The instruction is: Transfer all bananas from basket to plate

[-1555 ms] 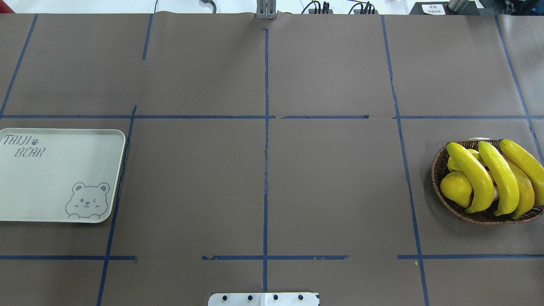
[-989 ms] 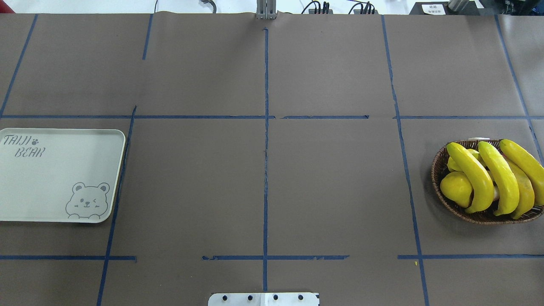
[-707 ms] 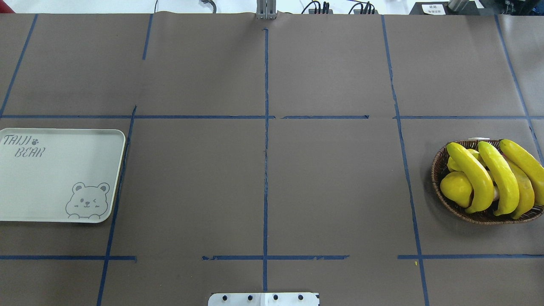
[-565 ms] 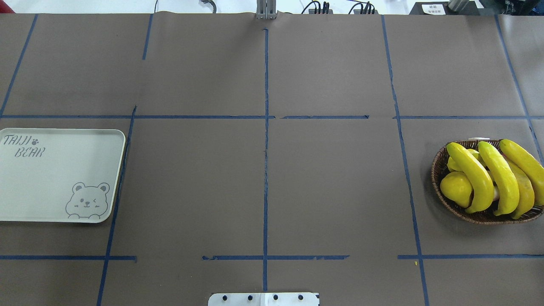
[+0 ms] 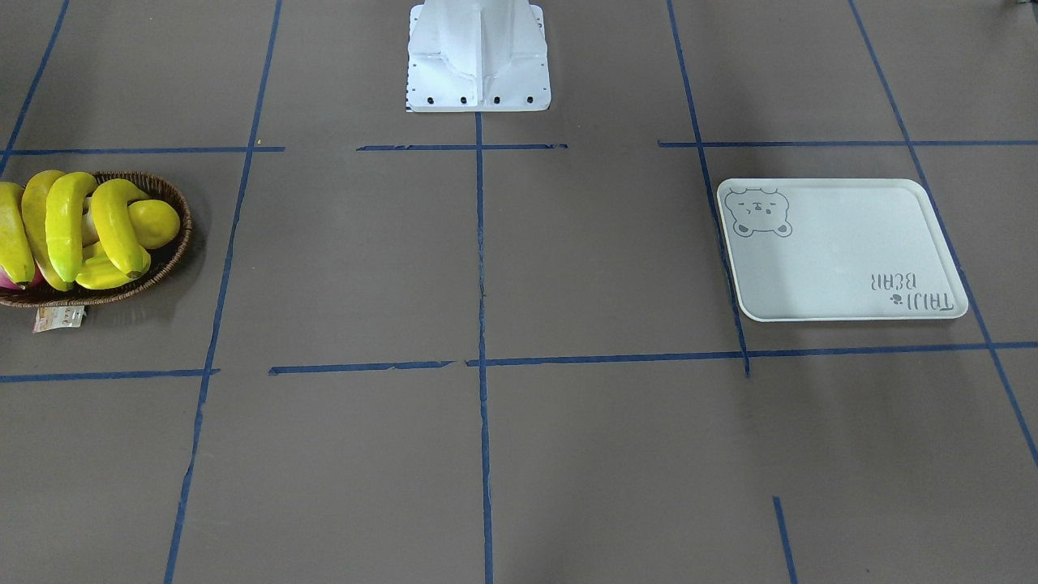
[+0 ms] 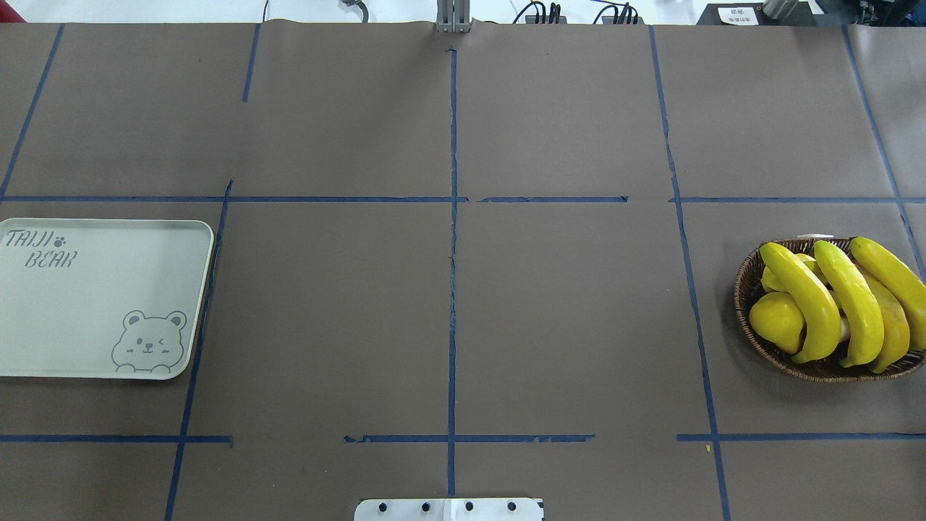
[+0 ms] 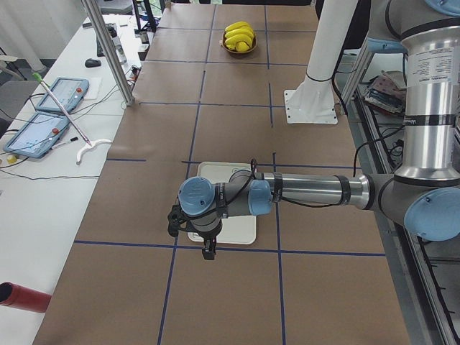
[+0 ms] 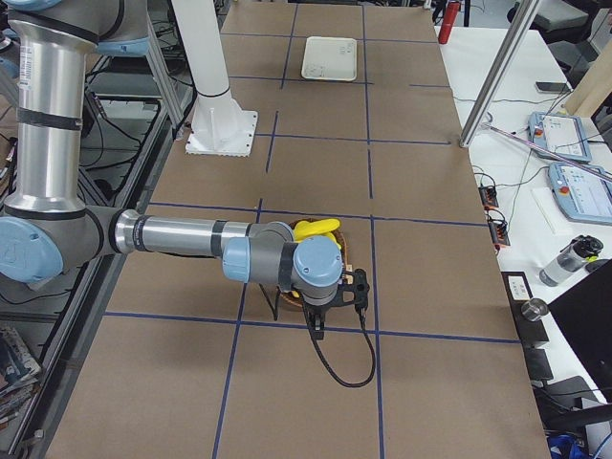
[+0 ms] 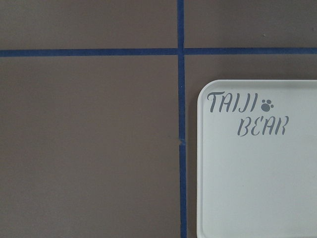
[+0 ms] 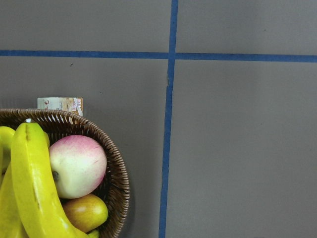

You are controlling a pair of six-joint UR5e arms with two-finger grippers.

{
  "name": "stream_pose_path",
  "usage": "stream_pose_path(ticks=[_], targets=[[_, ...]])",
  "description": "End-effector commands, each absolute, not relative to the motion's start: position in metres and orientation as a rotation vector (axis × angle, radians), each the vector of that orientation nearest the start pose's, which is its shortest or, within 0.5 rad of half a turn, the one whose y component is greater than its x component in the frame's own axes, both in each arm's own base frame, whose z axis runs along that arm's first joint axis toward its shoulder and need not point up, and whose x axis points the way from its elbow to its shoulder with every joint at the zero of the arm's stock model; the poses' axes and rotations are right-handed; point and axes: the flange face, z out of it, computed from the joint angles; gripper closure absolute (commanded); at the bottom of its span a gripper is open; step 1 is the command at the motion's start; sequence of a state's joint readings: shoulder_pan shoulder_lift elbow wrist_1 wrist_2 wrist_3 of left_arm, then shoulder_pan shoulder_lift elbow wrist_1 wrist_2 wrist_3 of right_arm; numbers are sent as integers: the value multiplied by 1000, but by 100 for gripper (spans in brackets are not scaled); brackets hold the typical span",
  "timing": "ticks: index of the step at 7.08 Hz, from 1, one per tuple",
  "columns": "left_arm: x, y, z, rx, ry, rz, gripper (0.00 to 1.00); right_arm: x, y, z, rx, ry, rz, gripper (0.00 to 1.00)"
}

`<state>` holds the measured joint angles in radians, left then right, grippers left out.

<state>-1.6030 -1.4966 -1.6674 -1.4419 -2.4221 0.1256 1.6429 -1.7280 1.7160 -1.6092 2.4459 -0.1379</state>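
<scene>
Toward the desk's (image 6: 564, 318) left end the plate (image 6: 94, 297) is laid flat, midway between the near and far edges, with its lettered corner turned to the far edge and its bear drawing to the robot's side. The left fingers (image 7: 208, 250) are held above it, pointed down and apart from it; they are wide open. The brown desk cover is crossed by blue tape lines (image 6: 452, 289), and the robot's white base (image 6: 448, 509) is fixed at the middle of the near edge. Toward the desk's right end the basket (image 6: 817, 372) is set, a paper tag (image 10: 60, 105) lying at its far rim. All four bananas (image 6: 806, 297) are piled in it side by side, running from the near rim to the far rim, one half hidden under the others. A lemon (image 6: 778, 322) is tucked against the leftmost banana at the basket's left rim, and a pink-blushed round fruit (image 10: 78, 166) is lodged at the right rim. The right fingers (image 8: 314, 323) are held above the basket, clear of the fruit; they are wide open too.
</scene>
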Motion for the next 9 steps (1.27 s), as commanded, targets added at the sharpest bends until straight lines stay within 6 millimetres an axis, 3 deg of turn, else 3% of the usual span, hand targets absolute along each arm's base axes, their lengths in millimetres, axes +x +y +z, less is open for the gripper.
stream_pose_path(ticks=[1,2,4,6,7,9], targets=[[-73,-450,654,-34,856,41,0,87,-421,643,70,-880,-49,0],[-73,-450,654,-34,856,41,0,88,-428,629,97,-875,-63,0],[-73,-450,654,-34,856,41,0,88,-431,622,102,-870,-45,0],[-74,-450,653,-32,856,40,0,81,-431,589,152,-866,-62,0],[-74,-450,652,-31,856,40,0,71,-433,577,161,-870,-84,0],[-74,-450,650,-24,857,47,0,25,-436,556,144,-867,-37,0]])
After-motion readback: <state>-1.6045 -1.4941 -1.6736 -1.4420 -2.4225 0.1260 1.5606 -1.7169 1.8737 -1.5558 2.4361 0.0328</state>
